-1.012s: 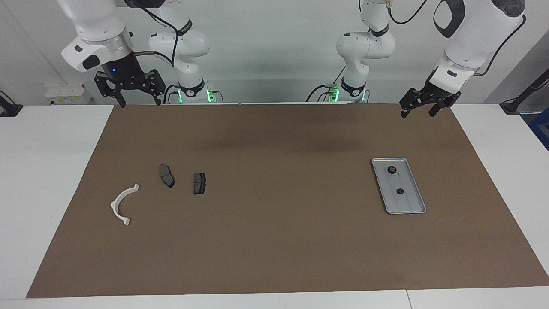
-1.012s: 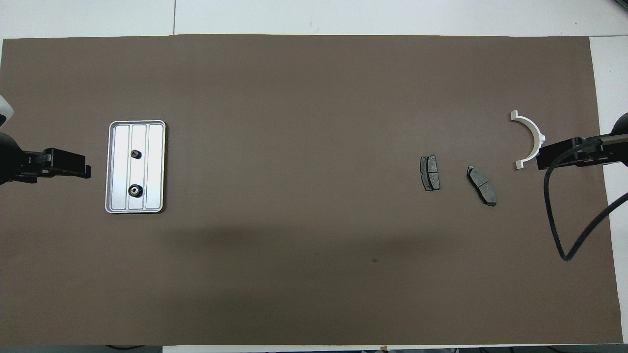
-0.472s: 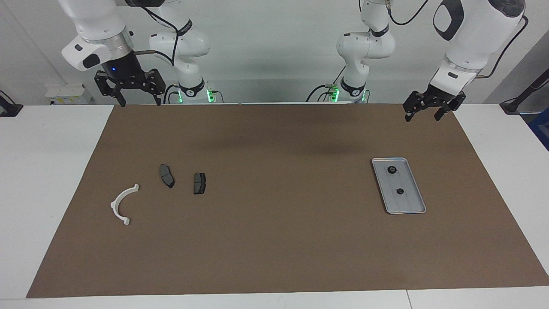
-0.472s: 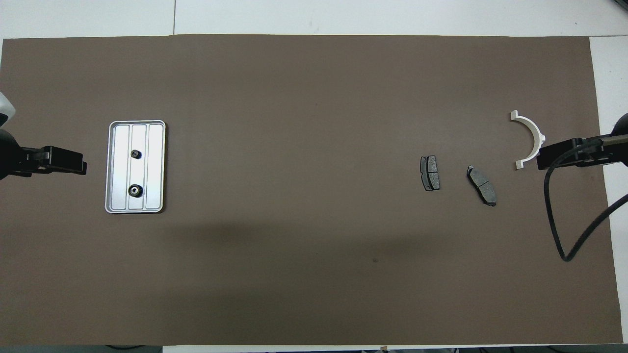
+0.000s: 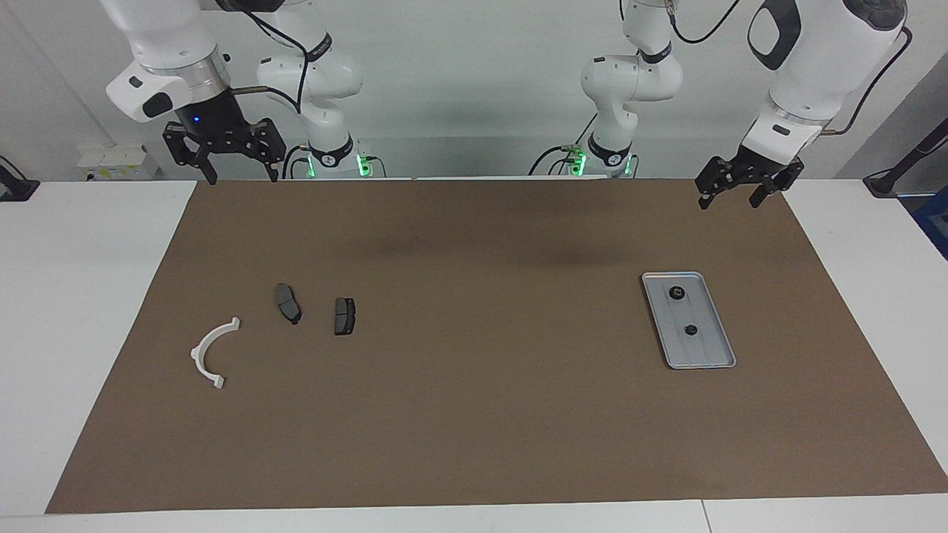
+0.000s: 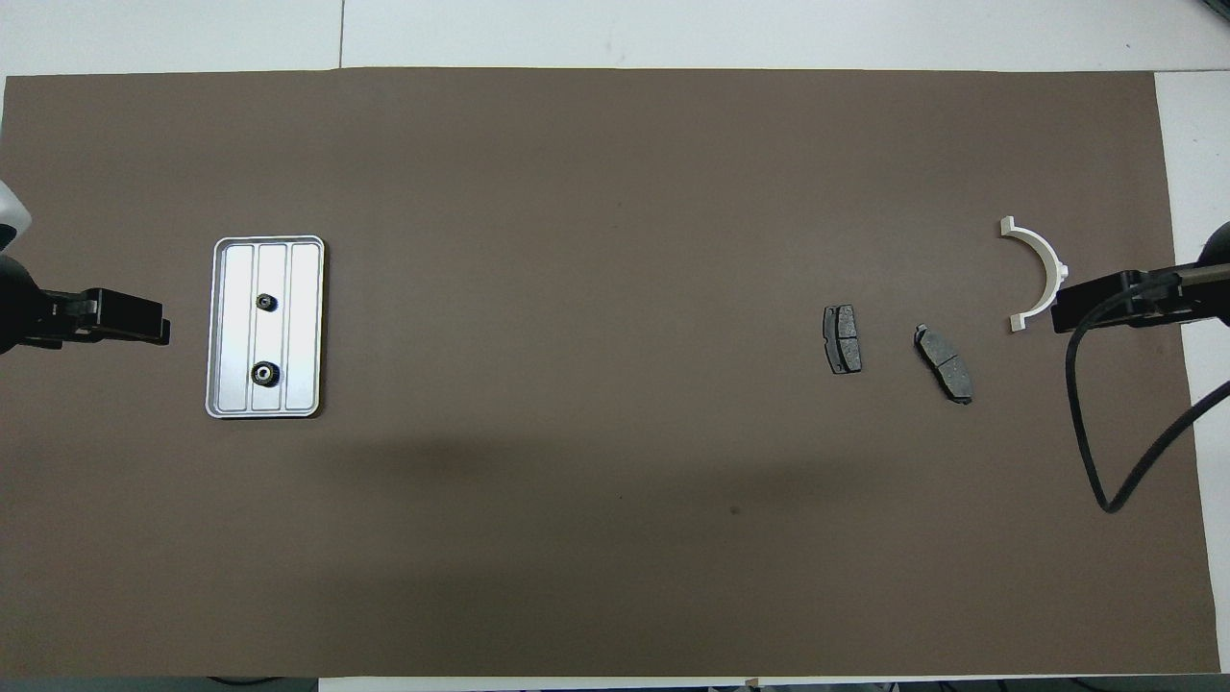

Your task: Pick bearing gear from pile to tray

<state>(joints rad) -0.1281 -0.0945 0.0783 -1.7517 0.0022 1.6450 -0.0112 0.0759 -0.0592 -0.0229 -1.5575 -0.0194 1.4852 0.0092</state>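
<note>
The silver tray [image 5: 707,352] lies on the brown mat toward the left arm's end; it also shows in the overhead view [image 6: 306,327]. Two small black round gears [image 5: 675,293] [image 5: 690,330] sit in it. The pile lies toward the right arm's end: a white half-ring bracket [image 5: 211,352] and two dark brake pads [image 5: 288,303] [image 5: 344,315]. No black round piece shows among them. My left gripper [image 5: 729,194] is open and empty, raised above the mat, apart from the tray. My right gripper [image 5: 241,172] is open and empty, raised at the right arm's end, and waits.
The brown mat [image 5: 474,414] covers most of the white table. The right arm's black cable [image 6: 1105,461] loops over the mat's edge in the overhead view. The bracket [image 6: 1043,264] and the pads [image 6: 843,338] [image 6: 944,363] lie apart from one another.
My left gripper has hardly moved. The right arm and the parts have not moved.
</note>
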